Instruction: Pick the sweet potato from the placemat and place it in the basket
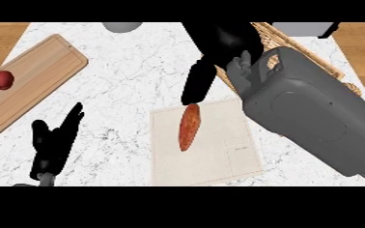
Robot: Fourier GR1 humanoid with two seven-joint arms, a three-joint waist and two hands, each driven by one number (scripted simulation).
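Sweet potato (189,127) lies on the placemat (214,159), left of middle, long axis running nearly up-down, not lifted. The right hand (224,41) hangs over the mat's far edge. A black digit stretches down straight and its tip is at or just touching the potato's upper end. It looks released, with nothing grasped.

Step in hand, as I judge it: closing on the potato. To do it well, bring the hand further down and toward the potato's middle, fingers on one long side and thumb on the other, and close across the narrow width. A pinch at the tapered tip would probably let it swing. Then lift clear and carry it up-right to the basket (285,37).

The right forearm (306,111) covers most of the basket; only strips of wicker rim show, and its inside is hidden. Thumb position is hard to make out, black on black. The left hand (53,140) rests released at lower left on the bench (128,87), fingers up.
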